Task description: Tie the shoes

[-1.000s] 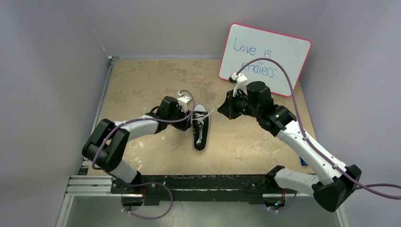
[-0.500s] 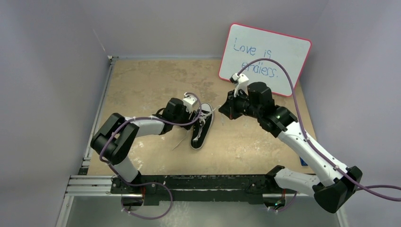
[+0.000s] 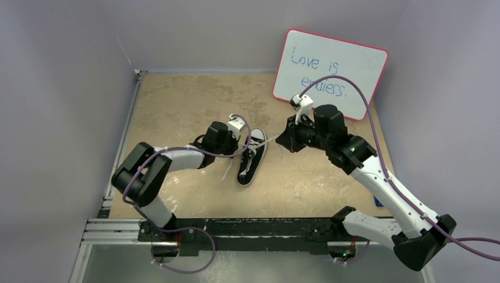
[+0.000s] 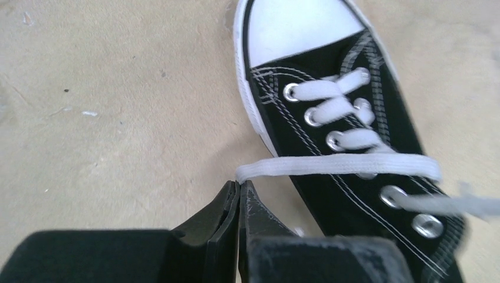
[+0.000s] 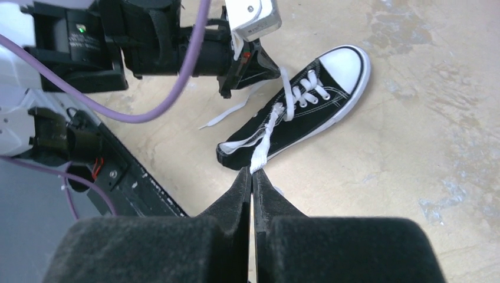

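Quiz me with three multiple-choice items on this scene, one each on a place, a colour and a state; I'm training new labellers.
1. Where is the whiteboard?
A. at the far right of the table
B. at the near left corner
C. at the near edge, in the middle

2. What colour is the sneaker toe cap?
A. red
B. white
C. black

3. How are the right jaws?
A. wide open
B. shut on a lace
C. shut on the whiteboard

Key:
1 A, the top view shows it standing at the far right.
2 B, the left wrist view shows it white.
3 B, the lace runs from the sneaker into the closed jaws.
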{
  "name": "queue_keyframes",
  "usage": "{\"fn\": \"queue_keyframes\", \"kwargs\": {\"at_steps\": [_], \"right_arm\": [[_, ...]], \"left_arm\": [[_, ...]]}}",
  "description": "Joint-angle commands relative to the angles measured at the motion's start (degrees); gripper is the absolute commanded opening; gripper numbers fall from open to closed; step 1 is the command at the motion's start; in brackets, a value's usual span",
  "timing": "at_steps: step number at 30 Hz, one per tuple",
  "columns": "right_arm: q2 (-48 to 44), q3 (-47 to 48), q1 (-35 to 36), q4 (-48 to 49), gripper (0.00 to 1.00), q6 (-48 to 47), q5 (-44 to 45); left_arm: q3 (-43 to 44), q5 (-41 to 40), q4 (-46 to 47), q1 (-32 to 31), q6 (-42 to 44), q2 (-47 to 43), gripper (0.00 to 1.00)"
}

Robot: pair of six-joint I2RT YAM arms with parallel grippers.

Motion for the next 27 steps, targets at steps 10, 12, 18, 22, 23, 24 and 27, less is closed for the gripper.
{"fn": "queue_keyframes", "kwargs": {"at_steps": [10, 12, 18, 22, 23, 24, 27], "right_arm": [[6.7, 3.6, -4.8, 10.7, 0.0, -4.3, -24.5], [7.8, 3.4, -7.2, 13.2, 0.0, -2.8, -25.6], [12.5, 6.5, -12.2, 13.4, 0.0, -1.0, -26.8], [15.6, 8.5, -13.7, 13.9, 0.0, -1.3, -34.8], [16.4, 9.0, -13.8, 13.9, 0.0, -1.6, -36.7], [17.0, 9.5, -13.8, 13.3, 0.0, -2.0, -37.2], [17.9, 10.4, -14.1, 12.8, 0.0, -2.4, -37.0]], "left_arm": [[4.6, 27.3, -7.0, 1.5, -4.1, -11.5, 0.0], [5.6, 29.5, -7.8, 2.8, -3.0, -10.7, 0.0], [5.9, 37.3, -2.8, 7.2, -5.0, -9.3, 0.0], [6.8, 40.4, -1.1, 7.5, -5.9, -7.2, 0.0], [7.0, 41.3, 0.2, 7.5, -6.8, -6.5, 0.0], [7.0, 42.6, 2.3, 7.5, -7.7, -5.9, 0.0], [7.0, 44.9, 5.4, 7.5, -8.7, -4.9, 0.01]]}}
